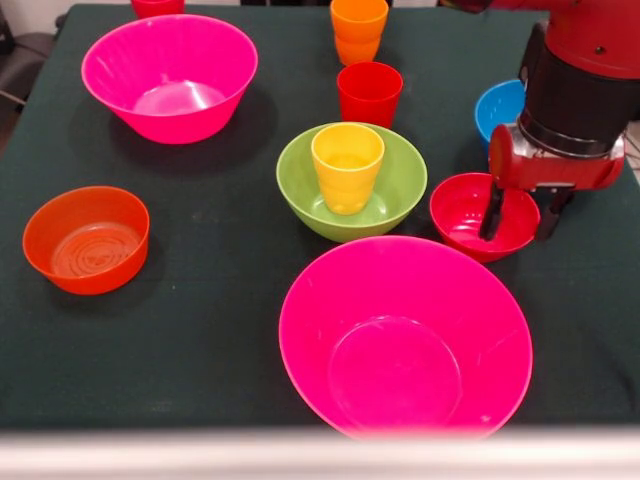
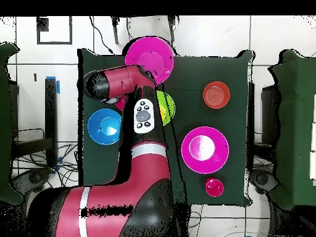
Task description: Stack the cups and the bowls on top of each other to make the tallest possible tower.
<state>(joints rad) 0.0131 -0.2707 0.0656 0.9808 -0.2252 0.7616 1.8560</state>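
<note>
A yellow cup (image 1: 347, 165) stands upright inside the lime-green bowl (image 1: 300, 190) at mid table. Right beside it sits the small red bowl (image 1: 460, 210). My gripper (image 1: 517, 232) is lowered over that bowl's right rim and is open: one finger (image 1: 492, 212) reaches inside the bowl, the other hangs just outside the wall. A red cup (image 1: 369, 93) and an orange cup (image 1: 358, 30) stand behind the green bowl. In the overhead view the arm (image 2: 143, 117) hides the gripper and most of the green bowl (image 2: 168, 106).
One big pink bowl (image 1: 405, 335) fills the near middle and another (image 1: 168, 75) sits far left. A translucent orange bowl (image 1: 87, 238) is at the left. The blue bowl (image 1: 498, 108) lies behind the gripper. A red object (image 1: 157, 6) peeks in at the top edge.
</note>
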